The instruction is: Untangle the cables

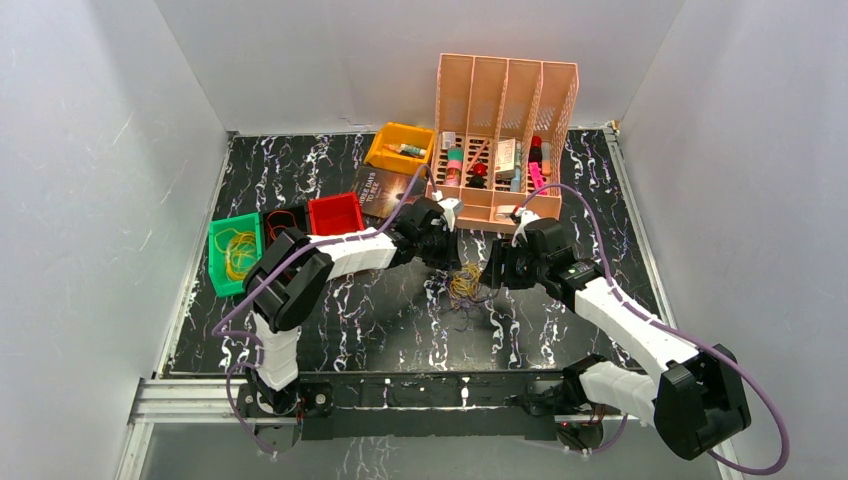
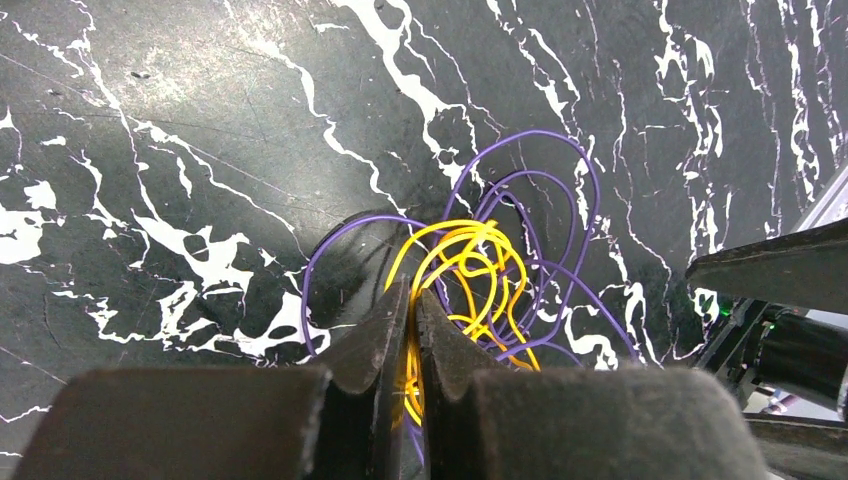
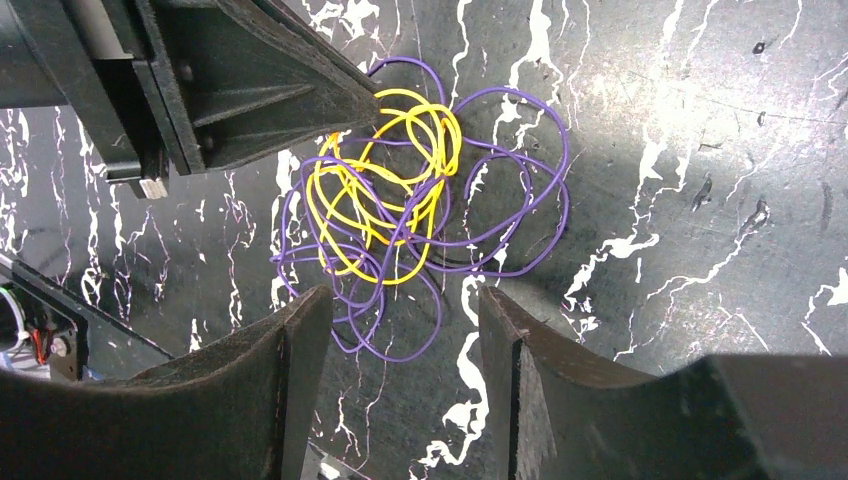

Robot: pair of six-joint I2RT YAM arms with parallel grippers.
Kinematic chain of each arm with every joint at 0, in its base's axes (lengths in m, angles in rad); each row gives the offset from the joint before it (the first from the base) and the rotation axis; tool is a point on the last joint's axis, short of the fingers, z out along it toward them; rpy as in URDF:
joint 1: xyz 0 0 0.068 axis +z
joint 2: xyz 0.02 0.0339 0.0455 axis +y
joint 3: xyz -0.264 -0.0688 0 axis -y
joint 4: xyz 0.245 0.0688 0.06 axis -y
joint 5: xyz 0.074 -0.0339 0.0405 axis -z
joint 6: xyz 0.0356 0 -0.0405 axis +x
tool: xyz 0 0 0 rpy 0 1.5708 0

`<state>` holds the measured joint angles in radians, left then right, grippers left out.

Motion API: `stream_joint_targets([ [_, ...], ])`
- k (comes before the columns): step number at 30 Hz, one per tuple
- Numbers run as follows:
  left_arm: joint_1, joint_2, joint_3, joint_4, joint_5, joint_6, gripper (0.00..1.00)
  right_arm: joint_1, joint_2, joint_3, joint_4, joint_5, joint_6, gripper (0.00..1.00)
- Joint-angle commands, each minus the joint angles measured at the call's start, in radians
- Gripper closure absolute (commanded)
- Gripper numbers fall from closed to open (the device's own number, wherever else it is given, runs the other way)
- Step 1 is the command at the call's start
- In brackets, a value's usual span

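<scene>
The left gripper (image 2: pixel 412 290) has its dark, matte, wedge-shaped fingers pinched together on a strand of the yellow cable (image 2: pixel 462 228), which runs down into the narrow slit between them. From that pinch the thin, glossy yellow cable fans out in tight overlapping oval loops. In the right wrist view its long axis runs diagonally, lower left to upper right. The purple cable (image 2: pixel 545 134), equally fine, threads through it in wider, rounder loops, so the tangle as a whole is roughly round. The tangle lies flat on the black, white-veined marble-pattern table (image 1: pixel 380 310), between the two arms. The right gripper (image 3: pixel 405 297) hangs at the tangle's edge, jaws well apart, gripping nothing.
</scene>
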<state>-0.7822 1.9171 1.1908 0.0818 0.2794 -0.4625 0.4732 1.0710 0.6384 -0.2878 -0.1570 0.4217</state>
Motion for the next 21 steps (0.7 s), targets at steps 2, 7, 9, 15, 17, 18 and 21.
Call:
stream_joint_targets([
  [2, -0.004, -0.020, 0.046, -0.027, 0.013, 0.012, 0.99, -0.002, -0.022, 0.003, 0.031, -0.012, -0.011, 0.36],
  [7, -0.004, -0.077, 0.075, -0.072, -0.011, 0.039, 1.00, -0.002, -0.017, 0.008, 0.038, -0.018, -0.009, 0.36],
  [9, -0.004, -0.103, 0.088, -0.091, -0.018, 0.053, 1.00, -0.003, -0.016, 0.008, 0.040, -0.018, -0.007, 0.36],
  [15, -0.004, -0.178, 0.092, -0.102, -0.012, 0.078, 1.00, -0.003, -0.031, 0.007, 0.061, 0.000, 0.018, 0.36],
  [17, -0.004, -0.192, 0.087, -0.100, -0.001, 0.082, 1.00, -0.003, -0.043, 0.007, 0.072, 0.011, 0.029, 0.36],
  [18, -0.004, -0.198, 0.085, -0.101, 0.004, 0.083, 1.00, -0.002, -0.050, 0.008, 0.077, 0.018, 0.034, 0.36],
  [21, -0.004, -0.219, 0.074, -0.098, 0.012, 0.083, 1.00, -0.002, -0.078, 0.005, 0.087, 0.047, 0.047, 0.36],
])
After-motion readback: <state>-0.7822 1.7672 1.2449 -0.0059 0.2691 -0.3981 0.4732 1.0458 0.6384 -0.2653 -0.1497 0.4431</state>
